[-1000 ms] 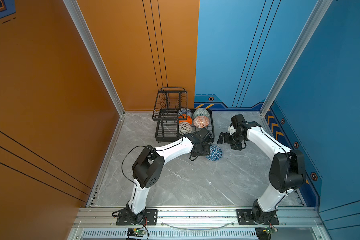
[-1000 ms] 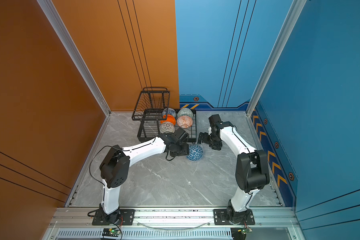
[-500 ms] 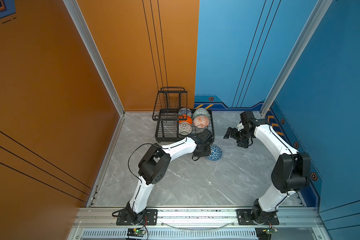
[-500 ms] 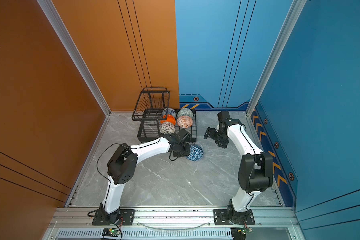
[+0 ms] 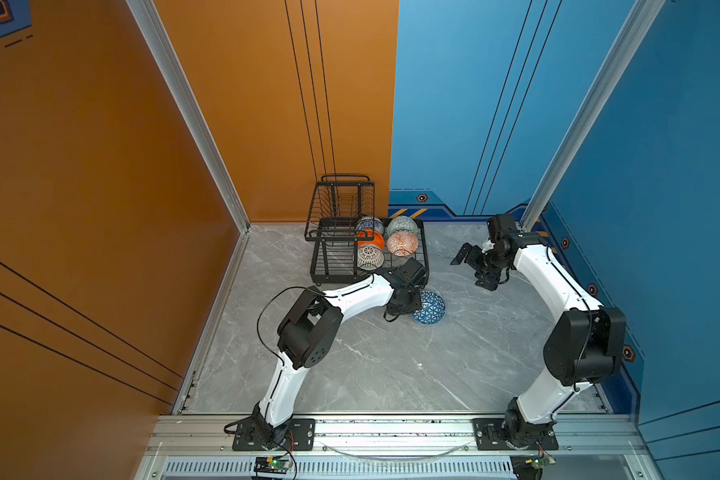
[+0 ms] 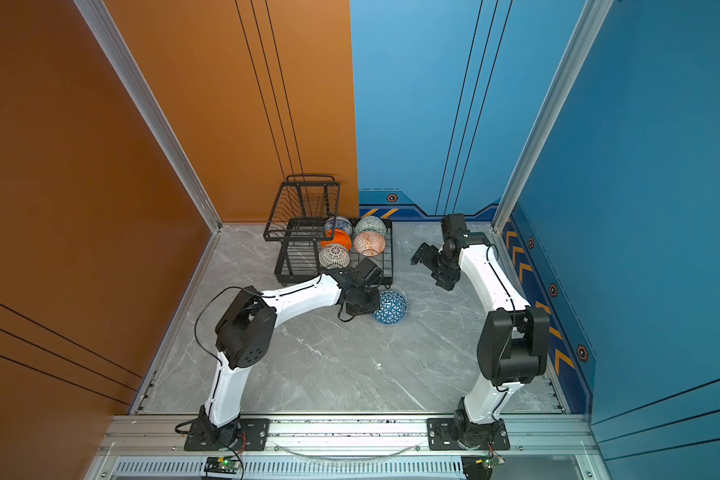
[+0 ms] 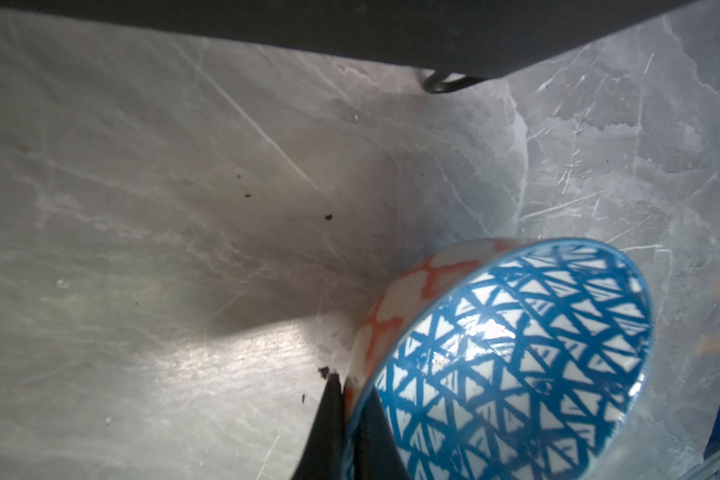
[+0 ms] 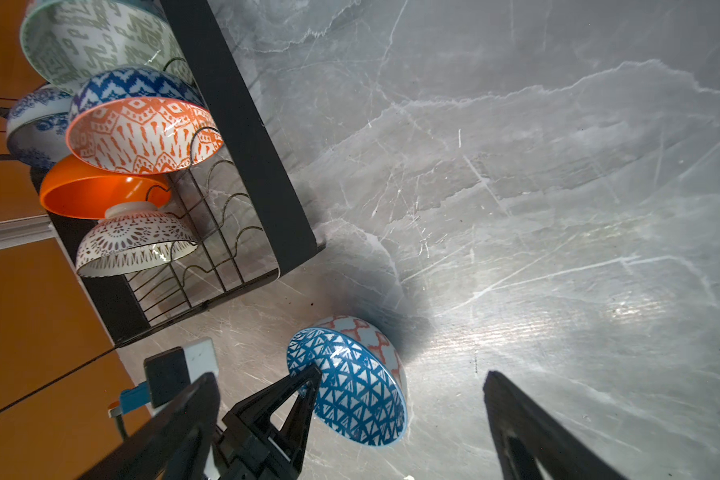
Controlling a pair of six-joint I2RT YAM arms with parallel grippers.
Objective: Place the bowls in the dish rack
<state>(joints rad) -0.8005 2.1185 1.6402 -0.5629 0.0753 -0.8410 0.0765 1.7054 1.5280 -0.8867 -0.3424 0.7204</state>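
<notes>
Blue-triangle bowl rim clamped by left end effector, right end effector spread empty; next move, likely: lift it into rack

Both top views stare down from high over the near side; wrist cameras sit close, sharing the blue-triangle bowl.

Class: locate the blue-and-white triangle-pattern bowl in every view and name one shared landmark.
Top view: blue-and-white triangle-patterned bowl in front of black wire dish rack.
Top view: bowl, same spot.
Left wrist: close up, rim in left gripper.
Right wrist: bowl beside rack's corner.
Landmark: the rack, except left wrist.
</notes>
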